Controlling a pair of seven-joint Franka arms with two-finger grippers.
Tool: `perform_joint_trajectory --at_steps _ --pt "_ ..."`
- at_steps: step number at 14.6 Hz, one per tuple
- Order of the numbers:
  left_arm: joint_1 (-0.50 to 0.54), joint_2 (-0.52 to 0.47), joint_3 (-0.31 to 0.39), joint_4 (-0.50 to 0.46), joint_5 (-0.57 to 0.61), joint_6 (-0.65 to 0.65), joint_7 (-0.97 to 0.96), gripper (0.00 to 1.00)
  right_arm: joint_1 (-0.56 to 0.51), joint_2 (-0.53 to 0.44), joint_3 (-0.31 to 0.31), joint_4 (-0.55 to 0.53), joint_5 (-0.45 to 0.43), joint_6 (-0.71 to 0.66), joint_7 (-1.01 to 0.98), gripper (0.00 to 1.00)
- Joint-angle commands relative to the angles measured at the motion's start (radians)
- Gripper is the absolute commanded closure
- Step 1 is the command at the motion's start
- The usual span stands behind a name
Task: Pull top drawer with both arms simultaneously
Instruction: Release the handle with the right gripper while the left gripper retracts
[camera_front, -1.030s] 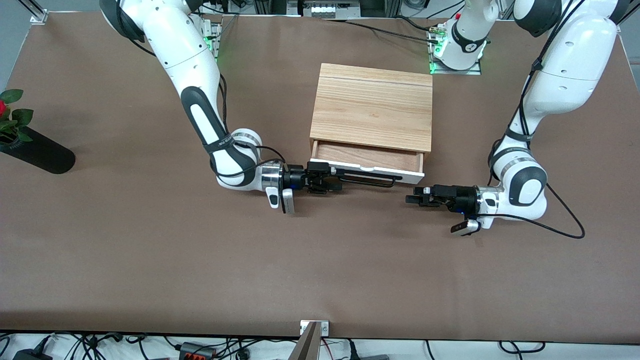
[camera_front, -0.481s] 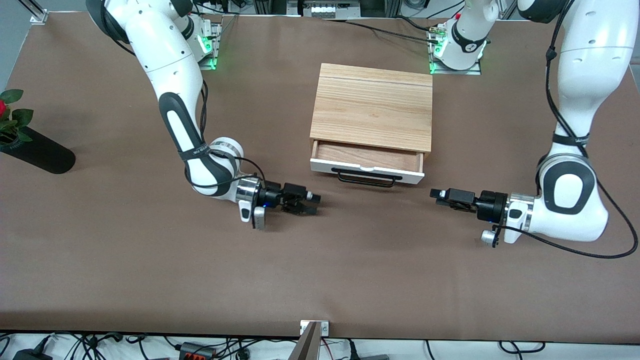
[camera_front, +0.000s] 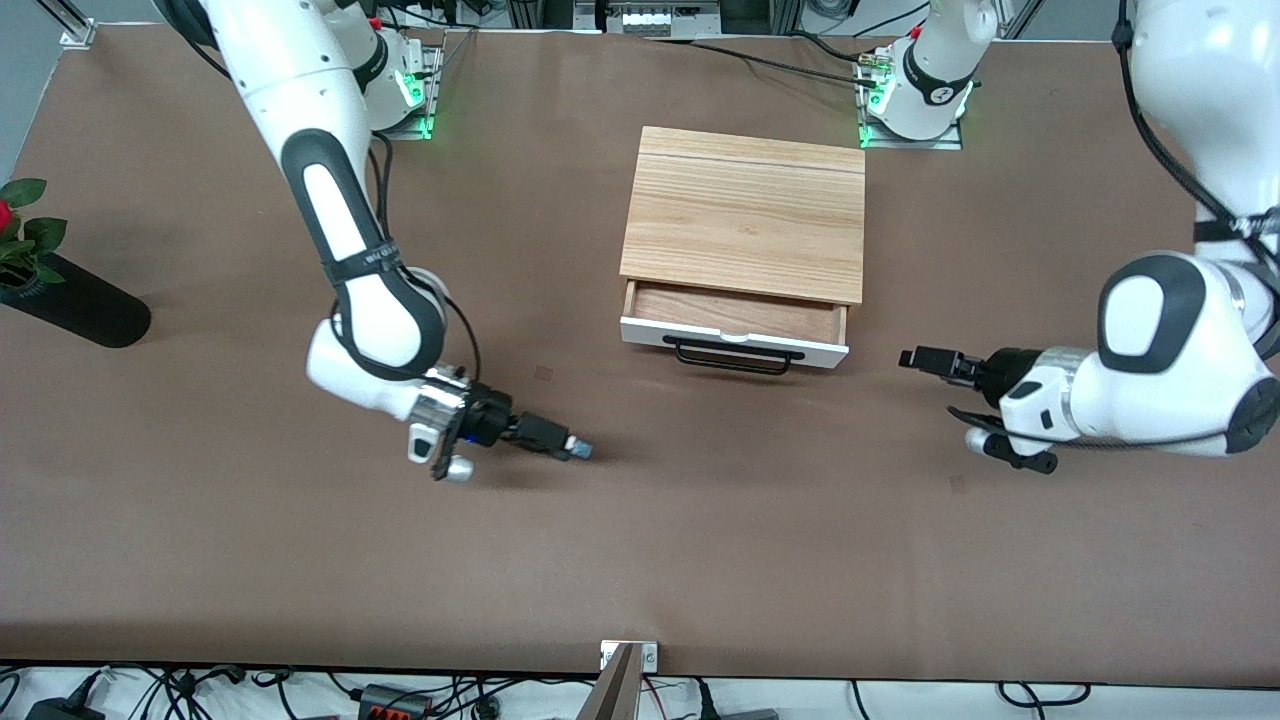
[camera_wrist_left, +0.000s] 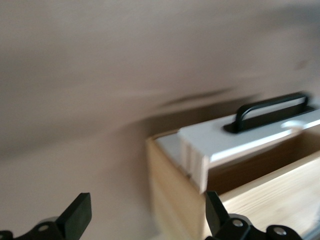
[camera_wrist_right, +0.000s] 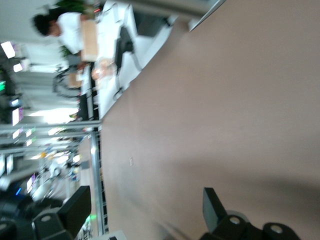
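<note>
The top drawer (camera_front: 735, 333) stands partly pulled out of the light wood cabinet (camera_front: 745, 210), showing reddish-brown wood inside. Its long black handle (camera_front: 738, 357) is free, with no gripper on it. My right gripper (camera_front: 575, 449) hangs open over the brown table, off the handle toward the right arm's end. My left gripper (camera_front: 912, 358) is open and empty over the table, off the drawer toward the left arm's end. In the left wrist view the white drawer front (camera_wrist_left: 240, 137) and handle (camera_wrist_left: 272, 111) show past my open left gripper (camera_wrist_left: 146, 215). My right gripper (camera_wrist_right: 145, 207) frames bare table and the room beyond its edge.
A black vase with a red flower (camera_front: 70, 300) lies at the right arm's end of the table. The brown table (camera_front: 640, 560) stretches from the drawer to the edge nearest the front camera. The arm bases (camera_front: 915, 95) stand along the opposite edge.
My right gripper has let go of the handle, opened and drawn away toward the right arm's end. My left gripper has also backed away from the drawer. The drawer has not moved.
</note>
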Motion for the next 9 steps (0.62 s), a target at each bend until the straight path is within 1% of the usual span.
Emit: perform_joint_trajectory --at_steps 1,2,3,4,5,6,7,8,9 --pt "-0.054 -0.09 0.005 -0.004 0.179 -0.056 -0.139 0.0 -0.019 -0.07 -0.048 -0.014 -0.172 0.001 0.262 0.0" --pt "-0.054 -0.119 0.005 -0.002 0.197 -0.067 -0.188 0.0 -0.019 -0.082 -0.074 -0.014 -0.233 0.001 0.362 0.0" --pt "-0.054 -0.144 0.005 -0.002 0.225 -0.078 -0.212 0.0 -0.019 -0.087 -0.121 -0.014 -0.316 -0.001 0.461 0.0" --pt "-0.051 -0.171 0.007 -0.002 0.274 -0.101 -0.214 0.0 -0.017 -0.111 -0.158 -0.014 -0.408 -0.013 0.531 0.0" --pt "-0.054 -0.21 0.01 -0.004 0.32 -0.107 -0.214 0.0 -0.02 -0.148 -0.181 -0.014 -0.498 -0.042 0.585 0.0" --pt "-0.055 -0.243 0.01 -0.011 0.329 -0.106 -0.219 0.0 -0.025 -0.163 -0.213 -0.014 -0.566 -0.088 0.643 0.0" --pt "-0.054 -0.283 0.023 -0.027 0.328 -0.103 -0.217 0.0 -0.034 -0.177 -0.248 -0.012 -0.591 -0.146 0.692 0.0" --pt "-0.054 -0.331 0.033 -0.071 0.328 -0.083 -0.229 0.0 -0.036 -0.183 -0.296 0.011 -0.602 -0.217 0.715 0.0" --pt "-0.054 -0.375 0.049 -0.117 0.326 -0.013 -0.252 0.0 -0.034 -0.182 -0.343 0.066 -0.614 -0.293 0.725 0.0"
